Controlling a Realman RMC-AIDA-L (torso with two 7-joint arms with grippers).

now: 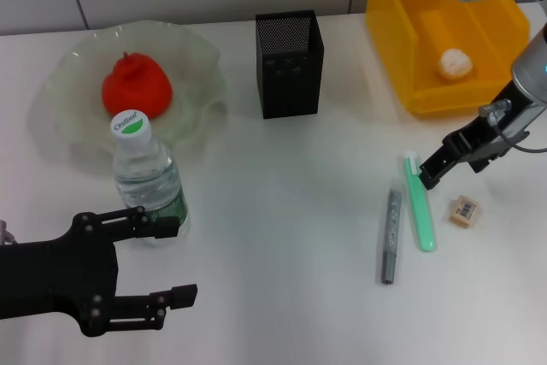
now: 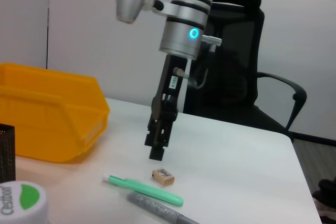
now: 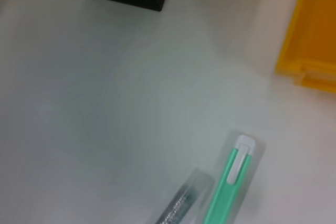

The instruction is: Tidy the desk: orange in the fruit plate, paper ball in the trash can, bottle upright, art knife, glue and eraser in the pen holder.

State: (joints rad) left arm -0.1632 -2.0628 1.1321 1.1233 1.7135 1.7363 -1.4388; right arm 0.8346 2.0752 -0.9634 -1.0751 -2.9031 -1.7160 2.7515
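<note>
Although the orange (image 1: 137, 85) already sits in the fruit plate (image 1: 201, 49), the paper ball (image 1: 455, 63) in the trash can (image 1: 402, 32) and the bottle (image 1: 147, 173) stands upright at lower left of the head view, three small things remain at lower right. The right gripper (image 1: 430, 173) hangs just over the top end of the green art knife (image 1: 420, 204), whose long axis runs nearly top to bottom of the frame, parallel to the grey glue (image 1: 391, 231) beside it; the eraser (image 1: 465, 210) lies just right of both. Its jaws are wide open, holding nothing. The left gripper (image 1: 171, 262), spread wide beside the bottle, is far from them. The pen holder (image 1: 288, 64) stands at upper centre. The left wrist view shows the right gripper clear of the table above the knife, which the head view leaves uncertain.
</note>
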